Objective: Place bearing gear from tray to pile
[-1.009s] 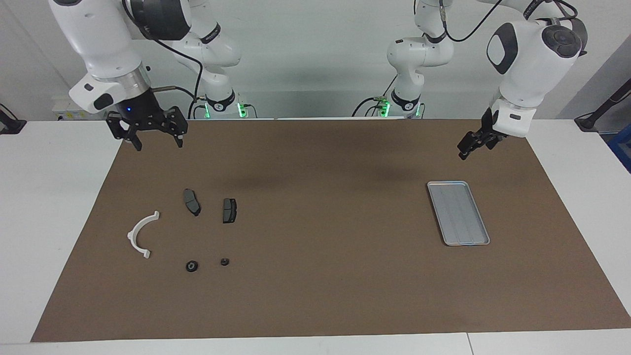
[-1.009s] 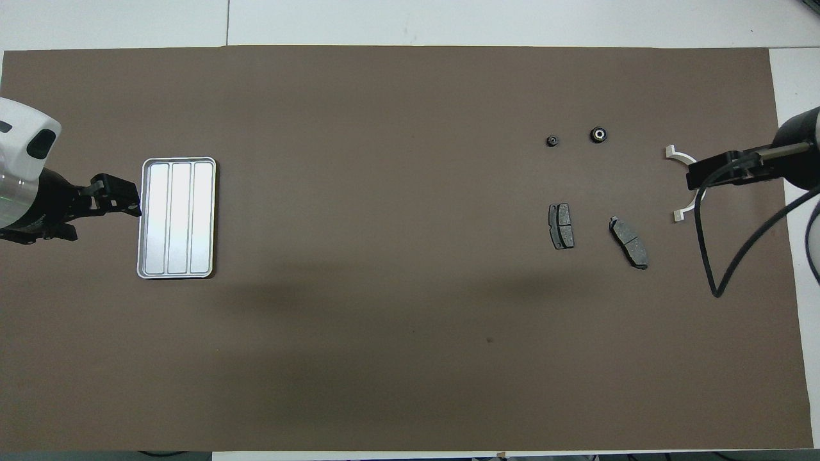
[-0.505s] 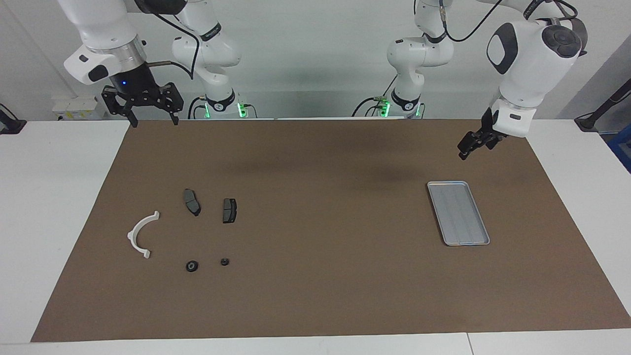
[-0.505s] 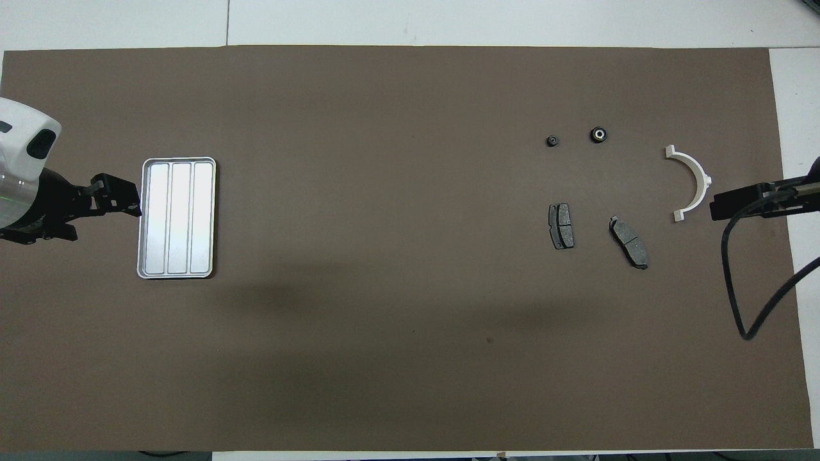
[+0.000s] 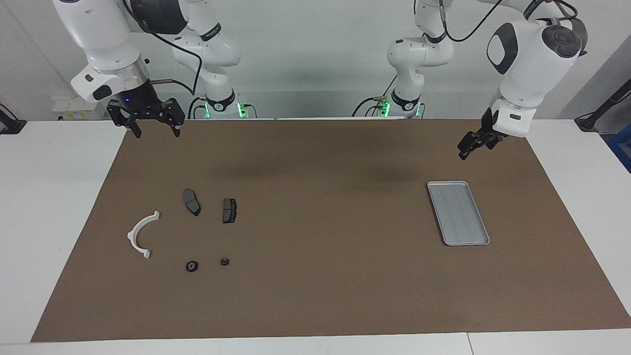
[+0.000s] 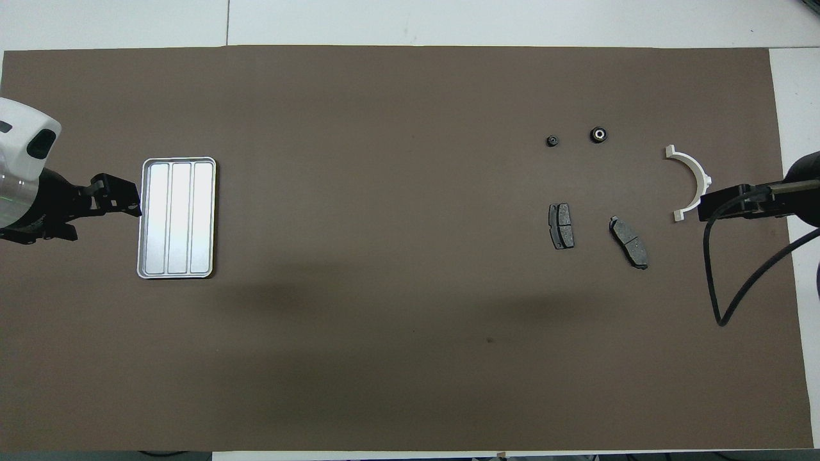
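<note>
Brown mat (image 5: 315,296) over white table (image 5: 49,207), pale wall at top of frame. Tray (image 5: 458,213) at centre right of facing view, bare, nothing seen inside; same in overhead view, centre left.

Pile (image 5: 187,231) at lower left of facing view: white half-ring bracket (image 5: 140,234), two dark brake-pad pieces (image 5: 192,201) (image 5: 229,210) just above it in frame, two small round dark parts (image 5: 192,266) (image 5: 225,262) below the pads. Either round part possibly the bearing gear; cannot tell which.

Right gripper (image 5: 154,132) raised at upper left, over mat edge, fingers spread, holding nothing. Left gripper (image 5: 466,150) hanging at upper right, above the tray in frame, apart from it, empty; spread by the record, though fingertips hard to read edge-on.

Judgement: transfer looks done. Tray emptied, parts gathered at pile, both hands clear. Nothing left to carry, as far as visible.
</note>
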